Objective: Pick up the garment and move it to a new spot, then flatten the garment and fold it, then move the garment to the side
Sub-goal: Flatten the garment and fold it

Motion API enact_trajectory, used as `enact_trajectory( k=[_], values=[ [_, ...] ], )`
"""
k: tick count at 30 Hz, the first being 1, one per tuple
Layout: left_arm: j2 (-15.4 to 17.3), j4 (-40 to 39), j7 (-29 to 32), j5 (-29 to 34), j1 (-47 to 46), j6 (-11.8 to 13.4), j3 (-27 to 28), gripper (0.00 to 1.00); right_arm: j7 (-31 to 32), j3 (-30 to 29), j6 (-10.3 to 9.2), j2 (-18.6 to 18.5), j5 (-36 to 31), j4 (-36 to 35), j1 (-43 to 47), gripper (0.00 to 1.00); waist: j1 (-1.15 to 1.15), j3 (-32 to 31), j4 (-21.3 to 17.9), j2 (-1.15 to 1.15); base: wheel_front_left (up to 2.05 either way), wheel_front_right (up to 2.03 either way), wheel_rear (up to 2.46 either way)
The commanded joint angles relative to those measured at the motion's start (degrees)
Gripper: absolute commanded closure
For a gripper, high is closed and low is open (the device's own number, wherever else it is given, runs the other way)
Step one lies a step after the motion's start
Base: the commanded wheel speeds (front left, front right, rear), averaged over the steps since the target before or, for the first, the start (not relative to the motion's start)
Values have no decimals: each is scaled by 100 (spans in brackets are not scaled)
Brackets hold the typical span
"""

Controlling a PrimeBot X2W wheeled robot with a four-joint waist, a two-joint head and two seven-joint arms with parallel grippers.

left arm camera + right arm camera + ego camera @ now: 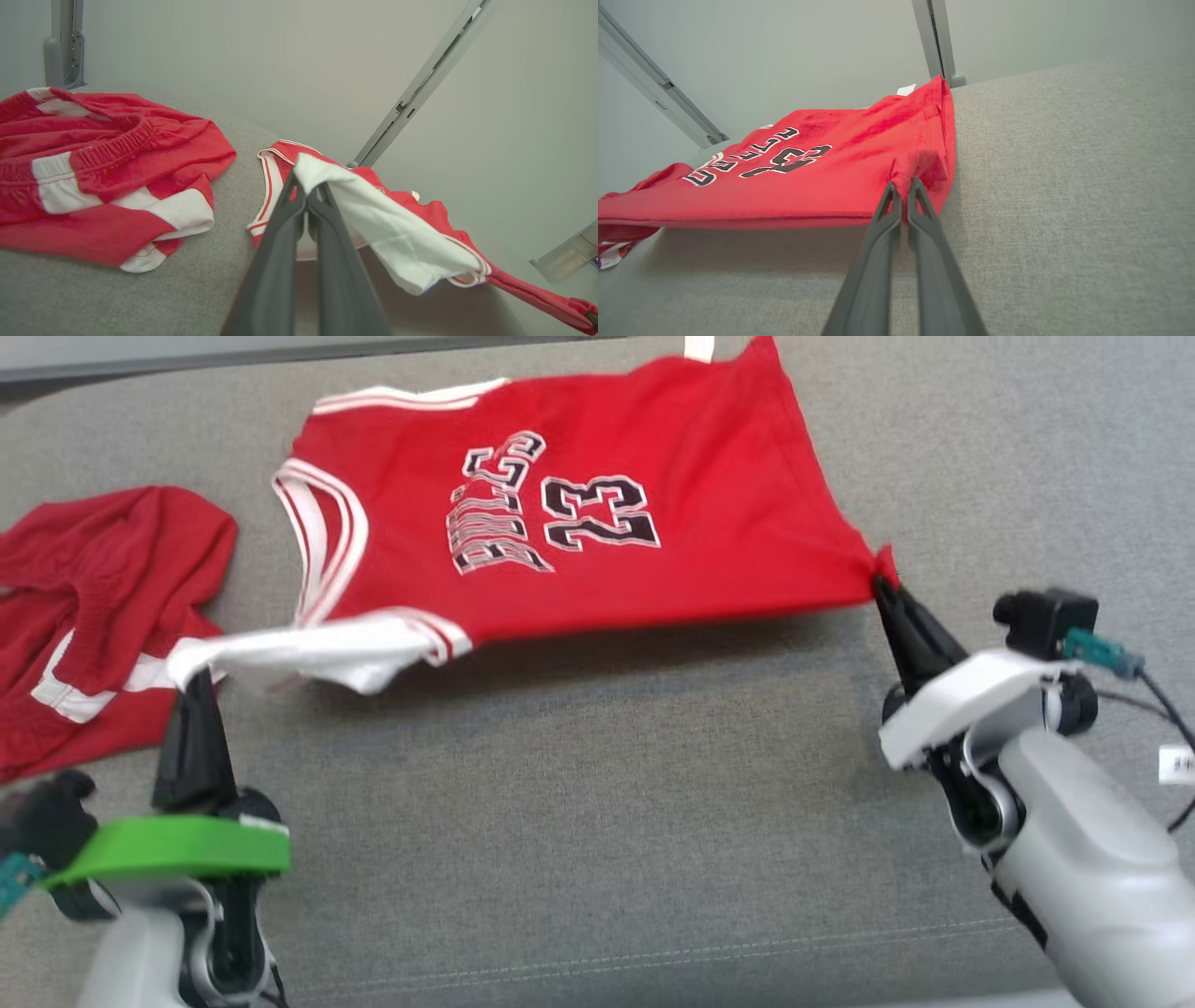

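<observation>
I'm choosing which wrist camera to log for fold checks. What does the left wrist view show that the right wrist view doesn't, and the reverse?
Left wrist view: crumpled red shorts beside the red jersey, and the left gripper, jaws shut on the jersey's white fabric. Right wrist view: the black 23 print, and the right gripper, jaws shut on a red hem corner. Both: the jersey held up over the grey upholstered surface.

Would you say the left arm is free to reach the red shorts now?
Probably not yet: the shorts lie close and unblocked, but the left fingers are shut on the jersey.
</observation>
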Motion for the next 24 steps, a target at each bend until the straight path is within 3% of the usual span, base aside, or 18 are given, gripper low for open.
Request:
enact_trajectory(
  k=[1, 12, 24],
  values=[
    [-125, 21, -23, 113, 280, -60, 148, 100, -24, -127, -12, -13, -53, -53, 325, 100, 1, -206, -21, 0, 0, 0, 0],
    [-876, 440, -24, 636, 1326, -280, 862, 100, -24, -238, -13, 153, -193, -9, 1705, 100, 1, -581, 45, 0, 0, 0, 0],
    [-1023, 1214, -23, 1265, 1377, -428, 1007, 100, -24, -111, -13, 301, -583, 419, 1852, 100, 1, -654, 57, 0, 0, 0, 0]
  ],
)
